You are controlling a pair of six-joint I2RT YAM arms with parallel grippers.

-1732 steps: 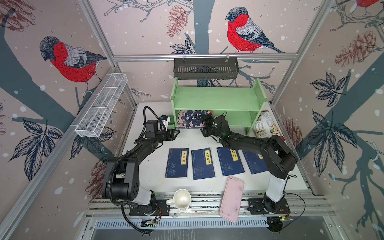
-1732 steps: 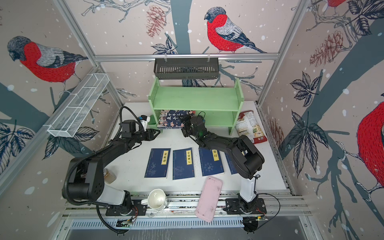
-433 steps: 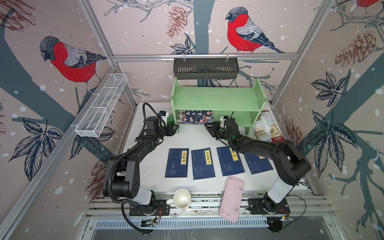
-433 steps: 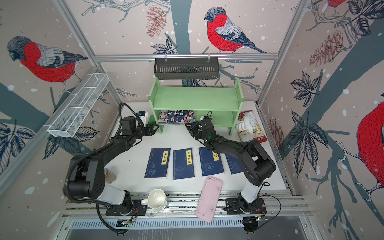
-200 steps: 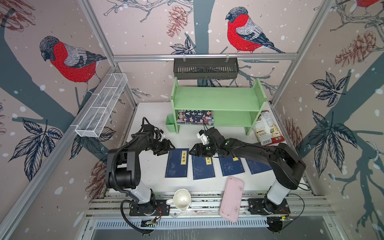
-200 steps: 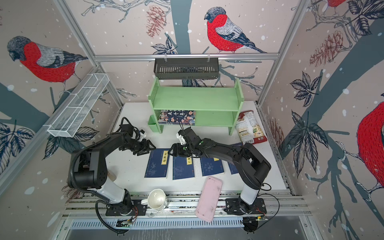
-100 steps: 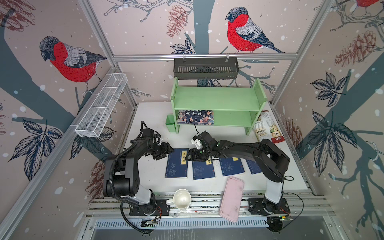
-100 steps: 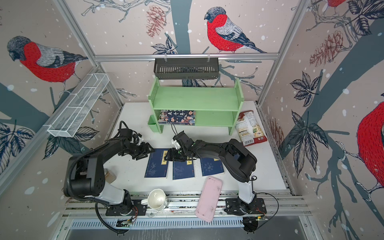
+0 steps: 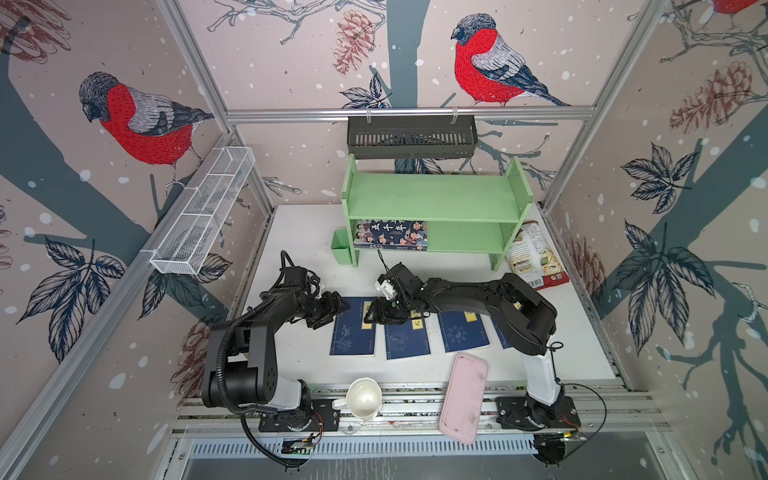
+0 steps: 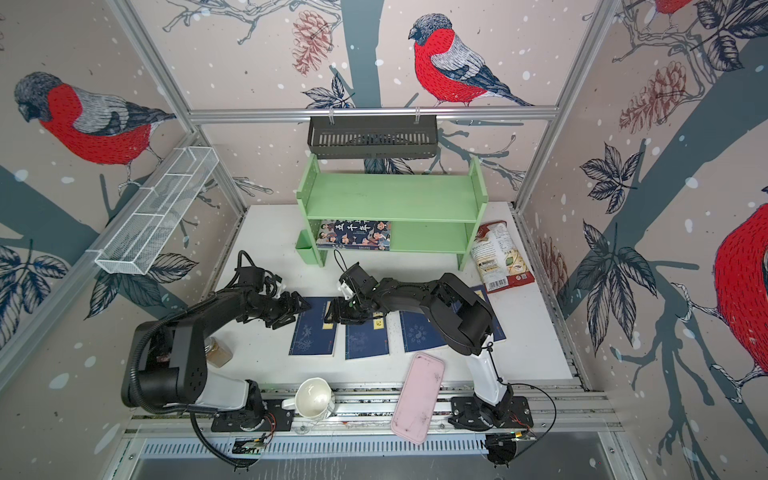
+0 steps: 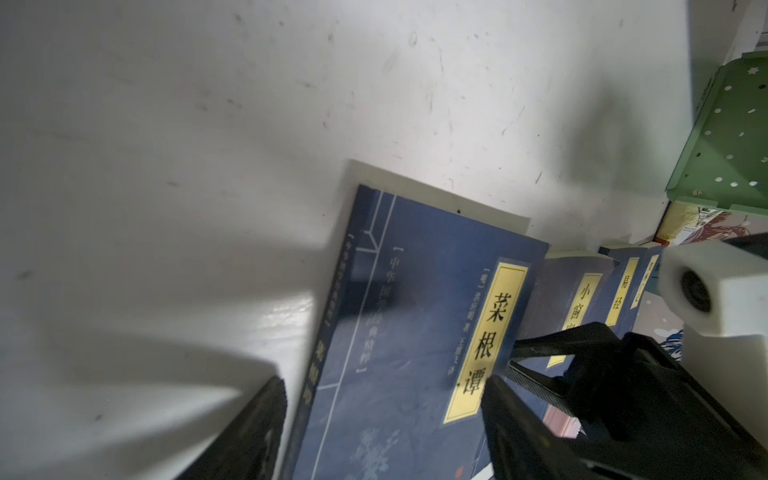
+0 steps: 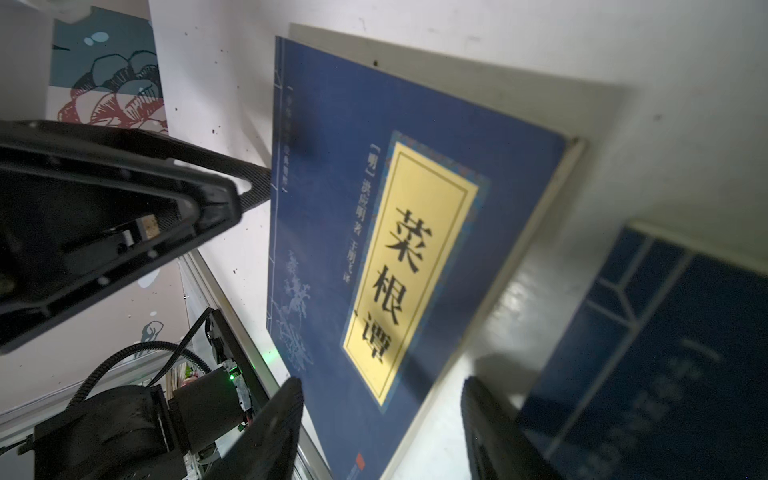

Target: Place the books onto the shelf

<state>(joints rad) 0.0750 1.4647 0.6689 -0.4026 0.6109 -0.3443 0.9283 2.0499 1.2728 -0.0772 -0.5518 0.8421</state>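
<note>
Nearest, four navy books (image 9: 407, 345) lie flat in a row on the desk (image 9: 299, 365), the rightmost mostly hidden under the right arm. The left pincer (image 9: 338, 309) and right pincer (image 9: 374, 316) flank the leftmost navy book (image 9: 353, 332), jaws well apart, both empty. Being so thin, it may skid into its neighbour, or the close pincers may clash. Whether any fingertip touches it, I cannot tell. Farthest, the larger book (image 9: 390, 235) lies on the shelf (image 9: 436, 199), lower tier
</note>
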